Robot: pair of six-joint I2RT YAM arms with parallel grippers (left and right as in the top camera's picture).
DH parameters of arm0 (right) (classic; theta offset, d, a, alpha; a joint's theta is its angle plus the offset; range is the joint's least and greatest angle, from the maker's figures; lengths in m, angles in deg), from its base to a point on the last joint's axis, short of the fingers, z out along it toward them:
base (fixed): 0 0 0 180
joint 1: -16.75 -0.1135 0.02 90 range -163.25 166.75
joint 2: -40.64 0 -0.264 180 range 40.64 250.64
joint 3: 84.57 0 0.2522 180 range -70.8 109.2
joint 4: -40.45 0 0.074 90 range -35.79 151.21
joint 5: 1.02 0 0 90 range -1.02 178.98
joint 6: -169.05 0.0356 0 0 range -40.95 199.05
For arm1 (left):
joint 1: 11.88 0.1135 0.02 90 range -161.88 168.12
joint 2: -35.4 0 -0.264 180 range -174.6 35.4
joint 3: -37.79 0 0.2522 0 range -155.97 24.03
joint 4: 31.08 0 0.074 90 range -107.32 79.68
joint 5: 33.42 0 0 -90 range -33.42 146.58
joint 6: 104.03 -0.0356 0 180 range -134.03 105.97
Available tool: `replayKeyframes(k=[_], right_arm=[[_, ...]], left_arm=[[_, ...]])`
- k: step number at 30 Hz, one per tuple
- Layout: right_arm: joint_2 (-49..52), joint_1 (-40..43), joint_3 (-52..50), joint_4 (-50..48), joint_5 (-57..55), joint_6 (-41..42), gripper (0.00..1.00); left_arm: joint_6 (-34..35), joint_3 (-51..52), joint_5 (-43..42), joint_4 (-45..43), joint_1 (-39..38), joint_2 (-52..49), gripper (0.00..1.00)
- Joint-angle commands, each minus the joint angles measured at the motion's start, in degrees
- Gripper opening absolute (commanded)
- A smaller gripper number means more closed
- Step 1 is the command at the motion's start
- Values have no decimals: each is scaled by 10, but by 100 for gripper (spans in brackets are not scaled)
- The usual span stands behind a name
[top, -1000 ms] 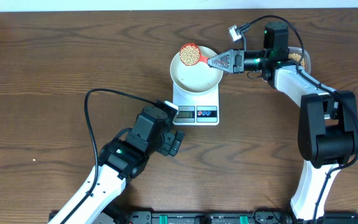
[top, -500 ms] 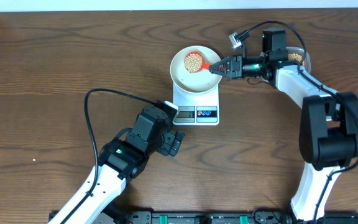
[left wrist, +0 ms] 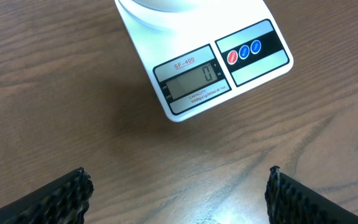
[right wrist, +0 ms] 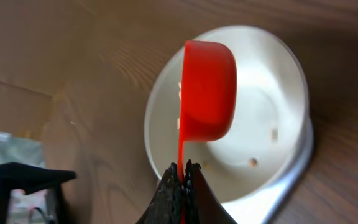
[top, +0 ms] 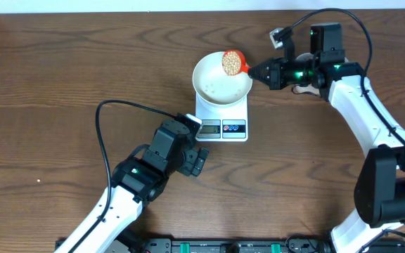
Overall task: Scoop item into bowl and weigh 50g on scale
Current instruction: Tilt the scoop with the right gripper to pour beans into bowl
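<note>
The white bowl (top: 216,83) stands on the white scale (top: 222,121), whose display (left wrist: 194,83) reads 0. My right gripper (top: 253,69) is shut on the handle of a red scoop (top: 233,62) heaped with tan beans (top: 228,62), held above the bowl's far right rim. In the right wrist view the scoop (right wrist: 209,90) is seen from its back, tipped over the bowl (right wrist: 278,93), with my right gripper (right wrist: 182,171) pinching its thin handle. A few beans (right wrist: 252,162) lie in the bowl. My left gripper (left wrist: 179,199) hangs open over bare table just in front of the scale (left wrist: 253,68).
A black cable (top: 100,140) loops across the table left of my left arm. Wooden tabletop (top: 62,63) surrounds the scale. The right arm (top: 357,91) stretches in from the right side.
The right gripper carried the full scoop from the bowl's far left rim across its middle to the far right rim, and the right arm swung outward. The left arm has not moved.
</note>
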Motion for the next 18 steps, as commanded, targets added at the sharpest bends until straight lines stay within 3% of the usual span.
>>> replayKeyframes(k=[1,18], right_arm=[[-1,-22,5,10,-55,-34,1],[-26,-118,5,27,-313,-94,1]], left_arm=[[3,-10,3,-1,-2,-2,91],[3,-10,3,-1,-2,-2,91]])
